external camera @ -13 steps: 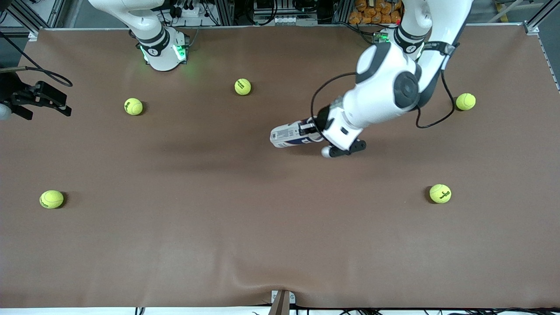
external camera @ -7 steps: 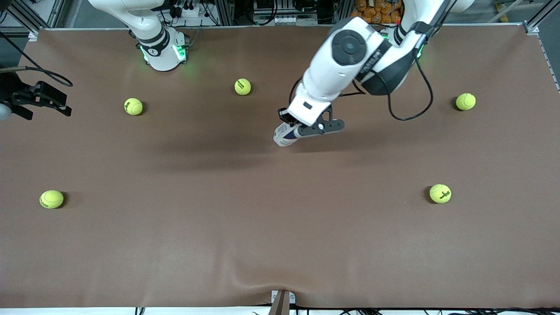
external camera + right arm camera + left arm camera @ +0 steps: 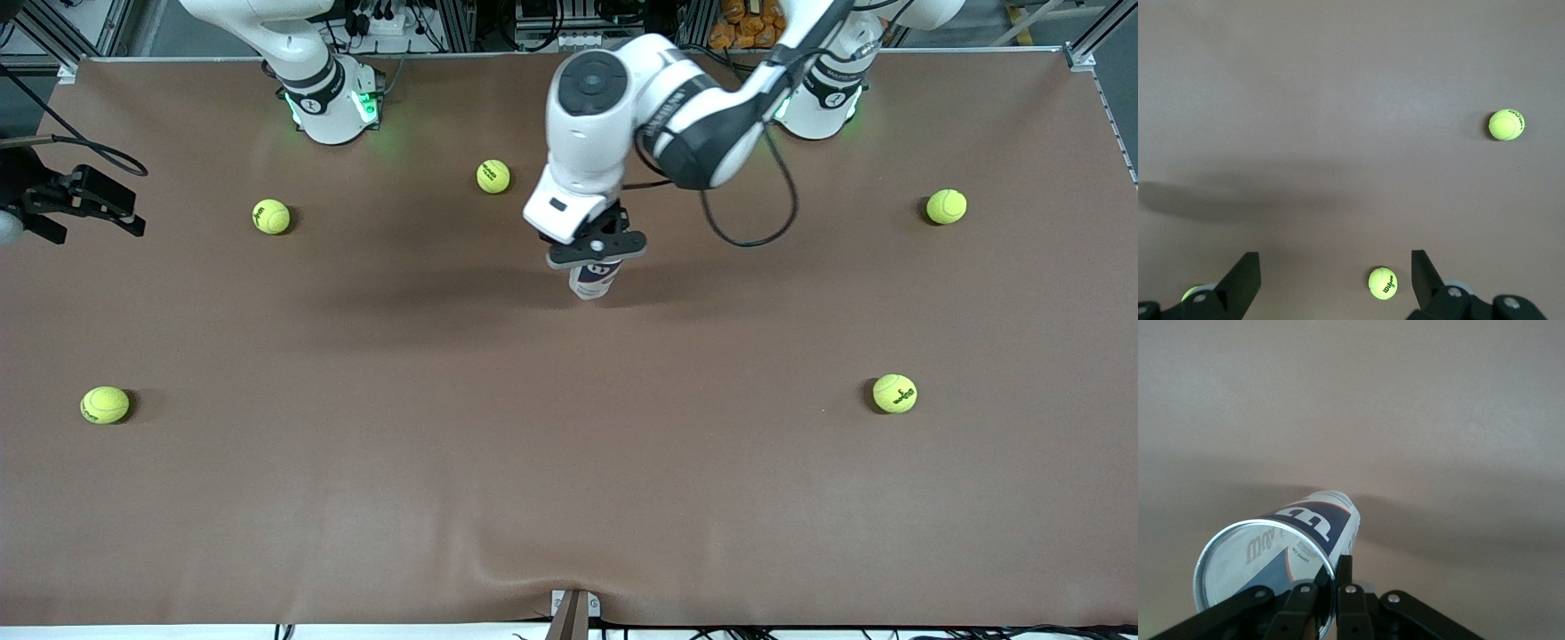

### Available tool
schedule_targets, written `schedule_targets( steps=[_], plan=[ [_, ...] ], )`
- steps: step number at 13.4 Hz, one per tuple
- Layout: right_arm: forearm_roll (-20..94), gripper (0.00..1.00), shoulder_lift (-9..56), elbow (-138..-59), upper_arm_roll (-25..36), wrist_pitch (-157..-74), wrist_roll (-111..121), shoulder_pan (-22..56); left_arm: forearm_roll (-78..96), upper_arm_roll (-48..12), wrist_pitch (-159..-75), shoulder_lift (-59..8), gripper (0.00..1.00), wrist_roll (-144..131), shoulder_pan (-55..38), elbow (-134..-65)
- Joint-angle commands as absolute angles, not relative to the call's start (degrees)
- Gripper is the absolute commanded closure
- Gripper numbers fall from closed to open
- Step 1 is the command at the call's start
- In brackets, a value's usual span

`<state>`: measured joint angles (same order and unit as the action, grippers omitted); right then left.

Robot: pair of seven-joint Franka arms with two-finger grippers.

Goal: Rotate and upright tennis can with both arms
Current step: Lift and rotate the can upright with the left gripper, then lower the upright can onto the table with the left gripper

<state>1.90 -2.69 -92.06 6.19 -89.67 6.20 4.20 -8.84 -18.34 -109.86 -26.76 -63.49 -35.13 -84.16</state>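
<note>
The tennis can (image 3: 595,279) stands nearly upright at the middle of the brown table (image 3: 569,462), its top hidden under my left wrist. In the left wrist view the tennis can (image 3: 1313,525) shows its white and navy label and its silvery open rim. My left gripper (image 3: 594,252) is shut on that rim, one finger inside and one outside, as the left wrist view shows at the left gripper (image 3: 1332,568). My right gripper (image 3: 82,201) waits at the right arm's end of the table. Seen from the right wrist, the right gripper (image 3: 1335,273) is open and holds nothing.
Several yellow-green tennis balls lie around: one (image 3: 493,176) near the can toward the bases, one (image 3: 271,216) and one (image 3: 105,404) toward the right arm's end, one (image 3: 946,206) and one (image 3: 894,393) toward the left arm's end. A ball (image 3: 1383,283) lies below the right gripper.
The left arm has swung its wrist over the can toward the right arm's end, tipping the can from lying on its side to nearly upright. The right arm has not moved.
</note>
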Motion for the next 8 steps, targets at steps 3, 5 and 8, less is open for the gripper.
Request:
schedule_targets(
  steps=[3,5,8],
  plan=[
    [1.85,0.0,-2.55,-91.49,5.71,-89.65,6.24,3.69,-14.06,-13.29,-106.7,-31.72,1.0,-68.28,-43.05,-79.19],
    [1.85,0.0,-2.55,-91.49,5.71,-89.65,6.33,3.52,-14.5,-12.4,-107.31,-33.48,1.0,-70.04,-45.35,-79.1],
    [1.85,0.0,-2.46,-91.49,5.71,-89.65,6.33,3.43,-14.5,-12.3,-109.68,-34.19,1.0,-71.02,-45.09,-79.19]
  ],
)
